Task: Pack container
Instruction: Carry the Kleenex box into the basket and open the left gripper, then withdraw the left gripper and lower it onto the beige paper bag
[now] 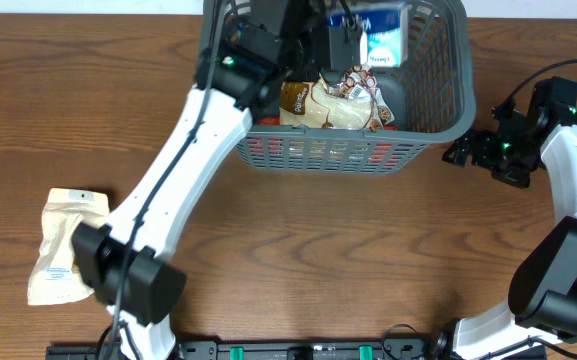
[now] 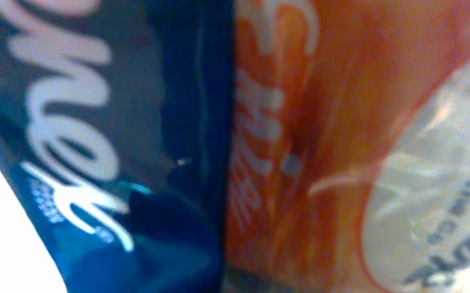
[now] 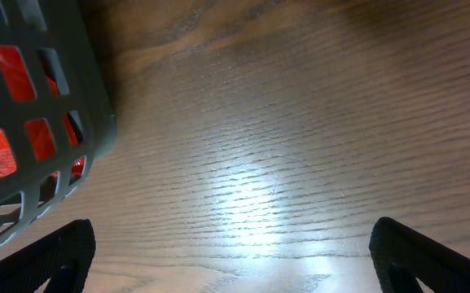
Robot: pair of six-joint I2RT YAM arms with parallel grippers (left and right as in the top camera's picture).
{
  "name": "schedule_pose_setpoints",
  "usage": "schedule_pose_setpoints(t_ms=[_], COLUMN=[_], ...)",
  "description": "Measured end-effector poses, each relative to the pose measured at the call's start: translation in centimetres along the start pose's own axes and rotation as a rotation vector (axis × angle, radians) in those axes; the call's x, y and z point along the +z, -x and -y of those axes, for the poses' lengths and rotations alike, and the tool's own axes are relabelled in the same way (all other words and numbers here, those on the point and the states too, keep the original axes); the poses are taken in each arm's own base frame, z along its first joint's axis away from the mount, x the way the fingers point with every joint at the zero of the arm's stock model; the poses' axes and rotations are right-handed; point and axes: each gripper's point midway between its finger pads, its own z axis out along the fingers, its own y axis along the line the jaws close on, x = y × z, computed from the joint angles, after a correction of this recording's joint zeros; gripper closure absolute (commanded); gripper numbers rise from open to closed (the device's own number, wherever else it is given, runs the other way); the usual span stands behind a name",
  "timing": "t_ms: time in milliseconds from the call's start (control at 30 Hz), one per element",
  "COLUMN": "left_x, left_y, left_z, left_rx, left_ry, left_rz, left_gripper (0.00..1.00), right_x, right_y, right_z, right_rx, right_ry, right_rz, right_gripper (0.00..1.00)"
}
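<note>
The dark grey slotted container (image 1: pixel 438 120) stands at the back middle of the table. It holds several snack packets: a beige and brown one (image 1: pixel 333 105), a blue and white one (image 1: pixel 383 40) and red ones low down. My left gripper (image 1: pixel 340 48) is over the container above the packets, and its jaws are hidden. The left wrist view is filled by a blue packet (image 2: pixel 96 163) and an orange packet (image 2: pixel 300 122), very close. My right gripper (image 1: pixel 461 151) is open and empty beside the container's right front corner (image 3: pixel 31 122), just above the table (image 3: pixel 235 260).
A beige paper packet (image 1: pixel 63 245) lies on the wooden table at the left, beside the left arm's base. The right arm's base stands at the front right.
</note>
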Motion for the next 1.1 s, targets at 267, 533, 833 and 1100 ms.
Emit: schedule_pose_setpoints(t_ms=[267, 533, 833, 1100], left_x=[2.8, 3.4, 3.0, -5.0], left_y=[-3.1, -5.7, -5.6, -3.3], left_z=[6.1, 7.4, 6.8, -0.9], left_rx=[-0.010, -0.043, -0.079, -0.095], left_ry=[-0.232, -0.293, -0.272, 0.009], left_rz=[-0.099, -0.155, -0.155, -0.121], left_gripper=[0.92, 0.02, 0.01, 0.01], right_x=[0.0, 0.0, 0.0, 0.0], right_y=[0.0, 0.0, -0.2, -0.3], right_z=[0.0, 0.0, 0.0, 0.0], right_rx=[0.000, 0.000, 0.002, 0.003], right_ry=[0.000, 0.000, 0.000, 0.001], right_rz=[-0.001, -0.001, -0.010, -0.013], right_gripper=[0.01, 0.01, 0.01, 0.01])
